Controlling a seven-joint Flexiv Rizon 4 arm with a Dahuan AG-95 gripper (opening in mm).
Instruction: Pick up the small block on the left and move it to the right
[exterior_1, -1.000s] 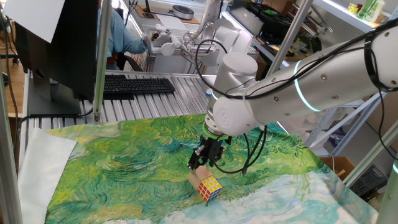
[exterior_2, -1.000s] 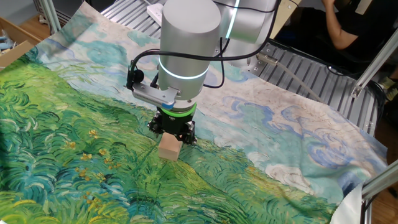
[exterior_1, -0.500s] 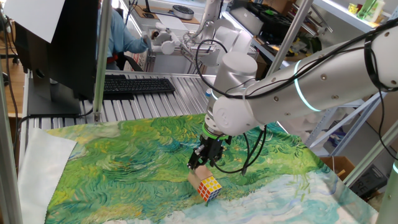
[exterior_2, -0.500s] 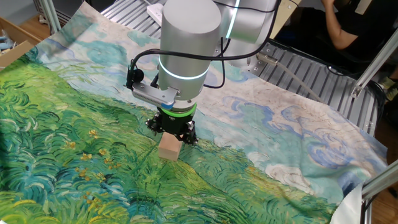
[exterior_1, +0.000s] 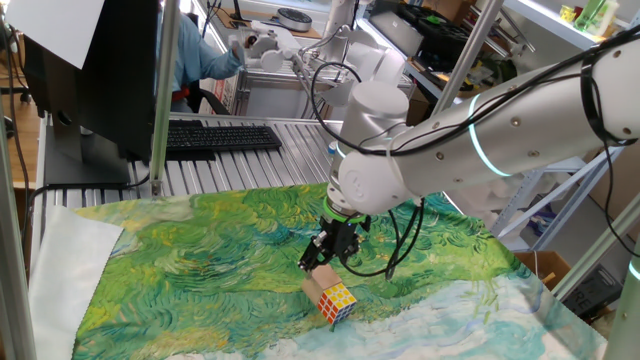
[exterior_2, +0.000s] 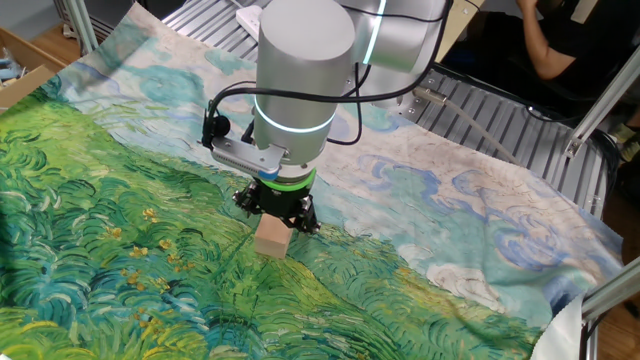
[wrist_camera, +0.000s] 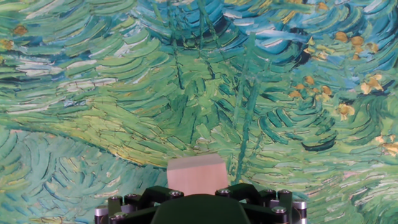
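Observation:
The small tan block (exterior_2: 271, 241) stands on the painted cloth, directly under my gripper (exterior_2: 276, 216). The dark fingers (exterior_2: 247, 200) stand apart on either side of the block's top and look open. In one fixed view the block (exterior_1: 319, 277) shows only partly, below the gripper (exterior_1: 322, 262) and right behind the multicoloured puzzle cube (exterior_1: 337, 301). In the hand view the block (wrist_camera: 198, 174) sits at the bottom centre against the dark gripper body, and the fingertips are hidden.
The green and blue painted cloth (exterior_2: 120, 270) covers the table. A keyboard (exterior_1: 220, 137) lies on the metal rollers behind it. A monitor (exterior_1: 90, 70) and a metal post (exterior_1: 160, 100) stand at the back left. A person (exterior_1: 200, 55) sits behind.
The gripper fingers have spread slightly wider around the block's top. The arm has shifted a little. The block has stayed in place on the cloth.

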